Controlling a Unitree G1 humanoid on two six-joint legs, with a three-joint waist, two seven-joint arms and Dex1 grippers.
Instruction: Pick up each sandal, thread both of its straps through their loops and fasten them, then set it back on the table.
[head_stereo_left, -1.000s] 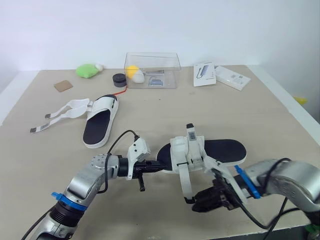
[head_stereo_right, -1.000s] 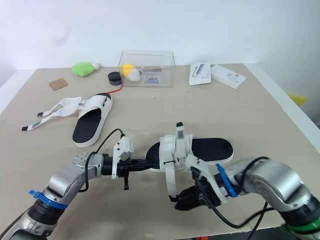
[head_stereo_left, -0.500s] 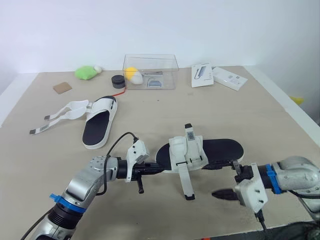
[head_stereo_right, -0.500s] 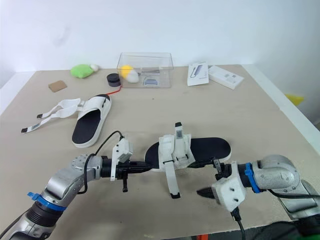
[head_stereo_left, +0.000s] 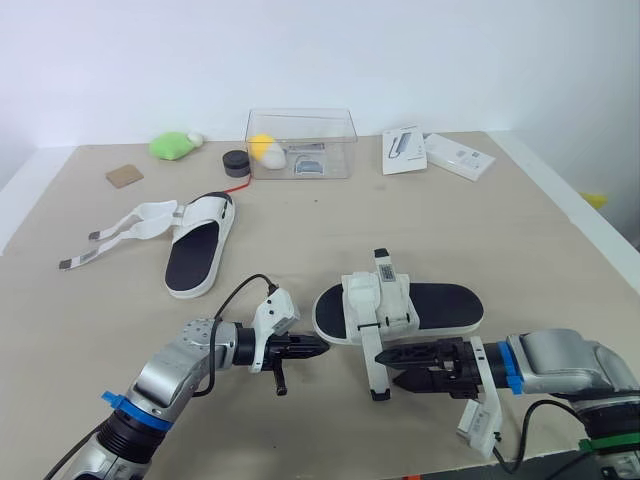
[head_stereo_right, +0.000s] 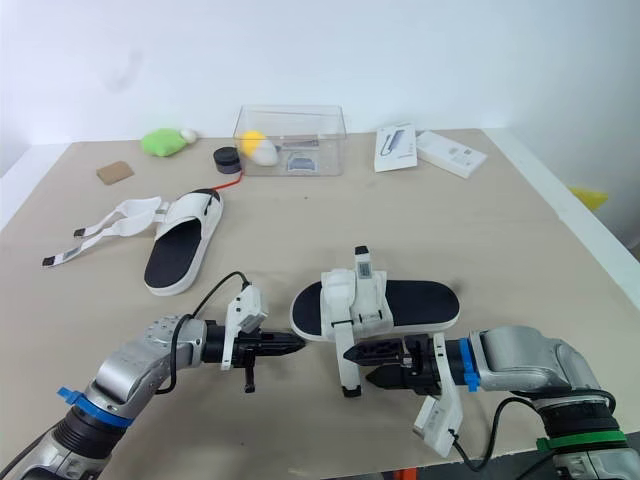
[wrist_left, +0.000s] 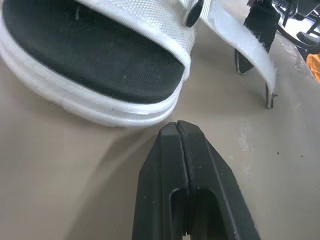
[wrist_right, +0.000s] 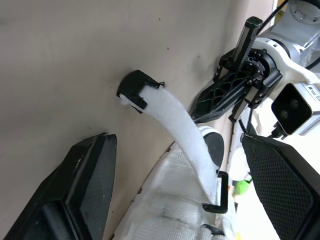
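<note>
The near sandal (head_stereo_left: 400, 305), white with a black footbed, lies on the table in front of me. One loose strap (head_stereo_left: 372, 370) hangs off its near side, with a black tip resting on the table. My right gripper (head_stereo_left: 390, 367) is open, and its fingers (wrist_right: 90, 175) stand on either side of that strap (wrist_right: 175, 125) without touching it. My left gripper (wrist_left: 178, 126) is shut and empty, its tip just short of the sandal's toe edge (wrist_left: 100, 107). A second sandal (head_stereo_left: 198, 250) lies at the far left with both straps (head_stereo_left: 120, 228) spread open.
A clear box (head_stereo_left: 302, 141) holding a yellow object stands at the back. A green object (head_stereo_left: 172, 145), a black disc (head_stereo_left: 237, 162) and a brown square (head_stereo_left: 125, 174) lie beside it. White packages (head_stereo_left: 430, 152) sit at the back right. The table's near edge (head_stereo_left: 330, 468) is close.
My right gripper has swung back left from the table's right side and now straddles the loose strap with its fingers open. The left gripper has dropped slightly, staying shut by the toe.
</note>
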